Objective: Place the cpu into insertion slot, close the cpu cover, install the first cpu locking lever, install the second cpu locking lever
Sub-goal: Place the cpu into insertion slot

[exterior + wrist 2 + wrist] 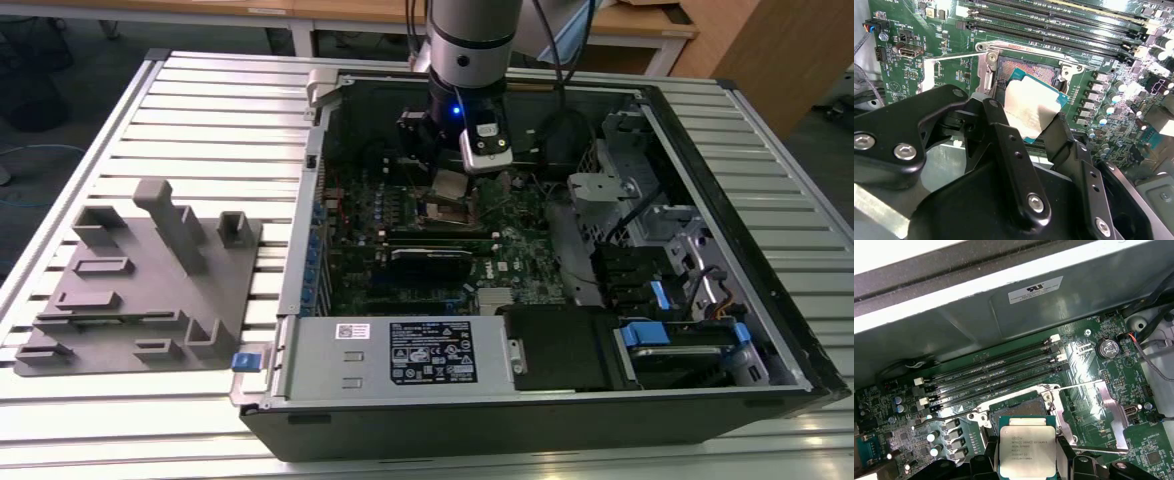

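While the claw (1023, 119) is clamped on opposite edges of the cpu (1027, 445), just over the uncovered insertion slot (1021, 408) in the computer case (534, 425) on the desk (200, 100), step one is in hand; seating likely calls for squaring the chip to the socket rim.

Even light is cast from above. In the exterior view, bright bands are reflected off the bench (160, 90), strongest nearest the camera, while the inside of the case (534, 430) is left in shade. A blue lamp (455, 111) is seen glowing on the arm (470, 40). In the second wrist view, the top of the cpu (1030, 107) is washed out by glare and the black hand (1026, 120) is rendered dark. In the first wrist view, white glare is thrown across the board (1080, 352).
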You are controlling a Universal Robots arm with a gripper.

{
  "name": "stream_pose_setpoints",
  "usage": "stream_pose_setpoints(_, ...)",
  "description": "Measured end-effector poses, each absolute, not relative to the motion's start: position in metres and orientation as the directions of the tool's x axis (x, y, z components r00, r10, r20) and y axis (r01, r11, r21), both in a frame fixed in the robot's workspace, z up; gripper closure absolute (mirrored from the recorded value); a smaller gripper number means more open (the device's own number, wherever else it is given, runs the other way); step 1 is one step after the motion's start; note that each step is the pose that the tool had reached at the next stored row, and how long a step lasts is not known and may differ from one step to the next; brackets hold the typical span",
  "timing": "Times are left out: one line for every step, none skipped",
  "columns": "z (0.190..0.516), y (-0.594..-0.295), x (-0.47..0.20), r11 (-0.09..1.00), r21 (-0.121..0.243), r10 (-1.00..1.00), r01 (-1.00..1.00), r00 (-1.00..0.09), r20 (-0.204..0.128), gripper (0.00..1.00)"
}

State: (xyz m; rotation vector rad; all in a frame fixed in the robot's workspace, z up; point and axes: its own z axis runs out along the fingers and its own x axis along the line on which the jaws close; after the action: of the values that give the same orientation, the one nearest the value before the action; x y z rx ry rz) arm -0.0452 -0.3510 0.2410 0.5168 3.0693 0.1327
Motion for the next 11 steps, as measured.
stream_pose_setpoints(0.241, -0.351, -0.0452, 0.941, 0.088, 0.328, 0.326, -0.945, -0.012, 0.46)
stream_pose_setpoints(0.241, -0.351, -0.0452, 0.941, 0.088, 0.328, 0.326, -0.945, -0.012, 0.46)
stream_pose_setpoints(0.241, -0.351, -0.0452, 0.941, 0.088, 0.329, 0.327, -0.944, -0.012, 0.46)
stream_pose_setpoints(0.241, -0.351, -0.0452, 0.941, 0.088, 0.33, 0.328, -0.944, -0.012, 0.46)
stream_pose_setpoints(0.241, -0.351, -0.0452, 0.939, 0.088, 0.334, 0.331, -0.943, -0.012, 0.46)
stream_pose_setpoints(0.241, -0.351, -0.0452, 0.937, 0.088, 0.339, 0.337, -0.941, -0.012, 0.46)
stream_pose_setpoints(0.241, -0.351, -0.0452, 0.935, 0.088, 0.345, 0.343, -0.938, -0.012, 0.46)
stream_pose_setpoints(0.241, -0.351, -0.0452, 0.933, 0.088, 0.352, 0.349, -0.936, -0.012, 0.46)
stream_pose_setpoints(0.241, -0.351, -0.0452, 0.931, 0.088, 0.358, 0.355, -0.934, -0.012, 0.46)
stream_pose_setpoints(0.241, -0.351, -0.0452, 0.929, 0.088, 0.363, 0.361, -0.932, -0.012, 0.46)
stream_pose_setpoints(0.241, -0.351, -0.0452, 0.927, 0.088, 0.367, 0.364, -0.93, -0.012, 0.46)
